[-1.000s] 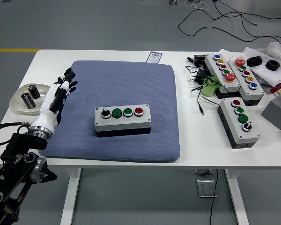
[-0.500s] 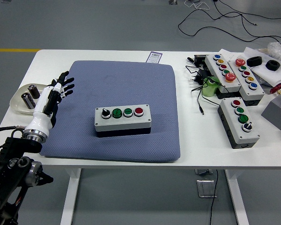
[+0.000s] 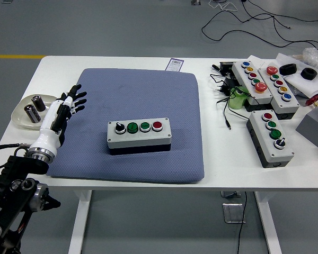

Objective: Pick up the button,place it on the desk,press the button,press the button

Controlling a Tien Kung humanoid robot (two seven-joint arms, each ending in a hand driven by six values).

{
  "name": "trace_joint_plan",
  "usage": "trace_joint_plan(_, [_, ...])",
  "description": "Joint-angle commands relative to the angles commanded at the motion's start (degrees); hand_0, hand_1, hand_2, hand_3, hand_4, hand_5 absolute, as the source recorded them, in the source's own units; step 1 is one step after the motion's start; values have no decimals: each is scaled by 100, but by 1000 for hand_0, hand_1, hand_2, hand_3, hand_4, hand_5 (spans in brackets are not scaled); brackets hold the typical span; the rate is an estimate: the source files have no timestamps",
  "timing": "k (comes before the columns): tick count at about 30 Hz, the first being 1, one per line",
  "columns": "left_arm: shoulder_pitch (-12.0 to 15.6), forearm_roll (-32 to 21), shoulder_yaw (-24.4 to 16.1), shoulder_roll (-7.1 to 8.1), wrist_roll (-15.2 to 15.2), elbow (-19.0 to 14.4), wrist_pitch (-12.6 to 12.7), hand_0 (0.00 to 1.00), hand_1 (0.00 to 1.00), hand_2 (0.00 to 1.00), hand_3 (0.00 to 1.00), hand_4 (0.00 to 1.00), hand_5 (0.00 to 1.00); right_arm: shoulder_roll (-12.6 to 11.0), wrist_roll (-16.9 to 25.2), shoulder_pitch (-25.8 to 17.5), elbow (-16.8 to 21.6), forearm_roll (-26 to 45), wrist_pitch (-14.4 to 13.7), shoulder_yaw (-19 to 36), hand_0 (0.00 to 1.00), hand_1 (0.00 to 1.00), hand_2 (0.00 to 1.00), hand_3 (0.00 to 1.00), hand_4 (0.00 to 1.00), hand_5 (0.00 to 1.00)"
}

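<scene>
button box (image 3: 139,133) on blue pad (image 3: 143,95), well right of left hand (image 3: 61,111), fingers spread, empty

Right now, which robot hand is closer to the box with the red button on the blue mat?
Left. The left hand hovers open over the blue mat's left edge, left of the button box. The right hand isn't in view.
</scene>
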Motion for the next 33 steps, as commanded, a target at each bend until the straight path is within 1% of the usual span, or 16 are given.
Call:
trace_joint_plan(11, [63,61,-10,-15,30,12,-17,767,810,834,887,730,998,12,10,-33,0,0,-5,42,673,658,674,624,310,173])
trace_joint_plan(33, [69,190,-11,-2,194,64,-202,763,809,835,881,740,998,35,15,13,0,0,-19,91,673,658,674,624,310,173])
